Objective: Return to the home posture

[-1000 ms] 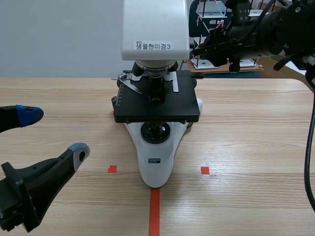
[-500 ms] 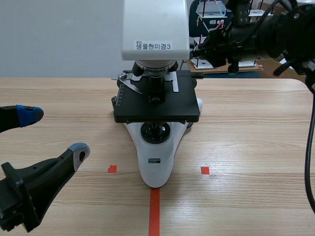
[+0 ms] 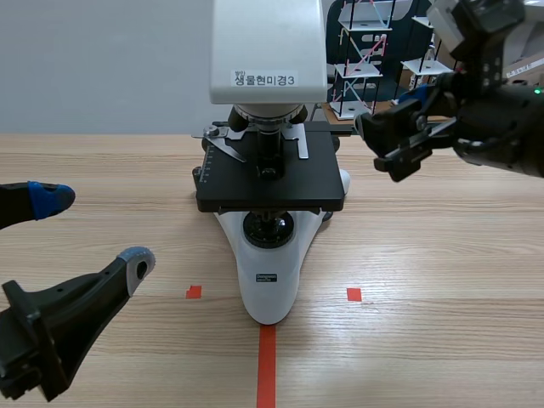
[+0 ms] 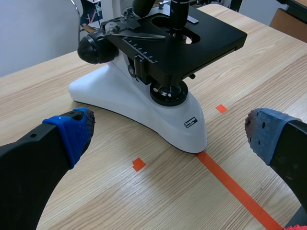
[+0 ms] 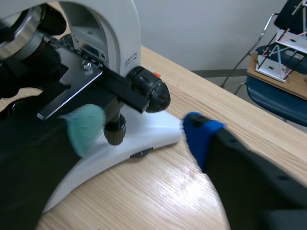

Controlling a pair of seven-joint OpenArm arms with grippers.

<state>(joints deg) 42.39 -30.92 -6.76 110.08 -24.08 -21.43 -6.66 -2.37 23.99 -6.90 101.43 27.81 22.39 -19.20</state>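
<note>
Microscope (image 3: pixel 270 255) stands mid-tabletop (image 3: pixel 442 255), free of both arms. Left jaws wide open, empty, low at near left. Right jaws apart, empty, raised beside stage (image 3: pixel 272 183); its return home looks unfinished.

One microscope (image 3: pixel 270 170), two end effectors (image 3: pixel 93 228) (image 3: pixel 384 146), perhaps two model racks (image 3: pixel 357 68) (image 3: pixel 418 65) behind.

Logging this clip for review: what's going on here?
Nothing is being held. A microscope stands in the middle of the table. The left gripper is open, low over the table's near left, apart from the microscope. The right gripper, also open, hangs raised beside the microscope's right side, gripping nothing.
</note>
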